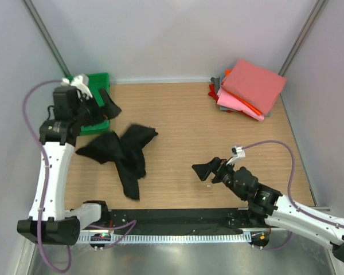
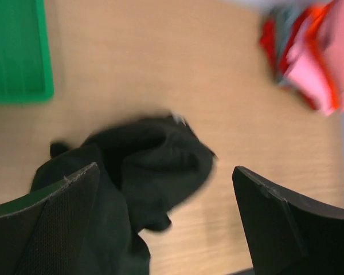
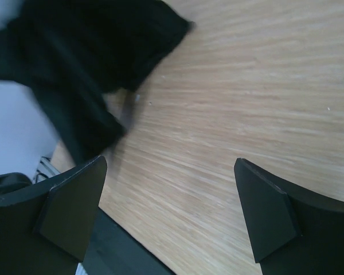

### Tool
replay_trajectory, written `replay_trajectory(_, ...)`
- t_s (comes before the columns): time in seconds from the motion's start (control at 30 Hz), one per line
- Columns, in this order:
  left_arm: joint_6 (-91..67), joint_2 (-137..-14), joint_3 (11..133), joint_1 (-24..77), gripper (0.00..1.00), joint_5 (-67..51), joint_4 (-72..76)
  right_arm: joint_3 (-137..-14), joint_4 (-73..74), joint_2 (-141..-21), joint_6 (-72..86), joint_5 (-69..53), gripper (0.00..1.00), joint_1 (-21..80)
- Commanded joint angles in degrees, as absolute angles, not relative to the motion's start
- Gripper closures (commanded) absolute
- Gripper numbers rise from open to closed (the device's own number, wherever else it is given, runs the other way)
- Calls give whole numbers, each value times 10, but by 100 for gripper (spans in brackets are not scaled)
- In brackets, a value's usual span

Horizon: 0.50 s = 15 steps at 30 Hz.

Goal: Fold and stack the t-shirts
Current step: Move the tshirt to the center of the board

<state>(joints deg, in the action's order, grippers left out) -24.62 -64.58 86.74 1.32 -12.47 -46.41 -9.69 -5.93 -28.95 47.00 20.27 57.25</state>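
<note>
A plain black t-shirt [image 1: 126,150] is falling crumpled through the air above the wooden table, left of centre, with one part trailing toward the near edge. My left gripper [image 1: 110,110] hangs open high above the table, near the shirt's far left side. In the left wrist view the jaws [image 2: 166,168] stand wide apart over the black cloth [image 2: 155,154], holding nothing. My right gripper [image 1: 209,170] is open low over bare wood to the right of the shirt. Its wrist view shows only table between the fingers [image 3: 171,161], with the black shirt [image 3: 86,51] ahead. A stack of folded t-shirts [image 1: 249,86], salmon-pink on top, sits at the far right corner.
A green plastic tray [image 1: 100,80] stands at the far left, partly hidden behind my left arm, and also shows in the left wrist view [image 2: 17,51]. The folded stack [image 2: 315,57] appears blurred there. Grey walls enclose the table on three sides.
</note>
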Motion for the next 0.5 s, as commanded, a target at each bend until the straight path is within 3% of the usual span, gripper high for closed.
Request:
replay_trajectory(0.0, -228, -602, 747, 15, 0, -168, -544, -185, 50, -248, 439, 209, 0, 574)
replay_trajectory(0.17, -233, -507, 678, 16, 0, -134, -534, -251, 128, -311, 434, 193, 0, 574)
replay_trajectory(0.47, -280, -421, 552, 15, 0, -74, -511, -315, 119, -490, 470, 232, 4, 606)
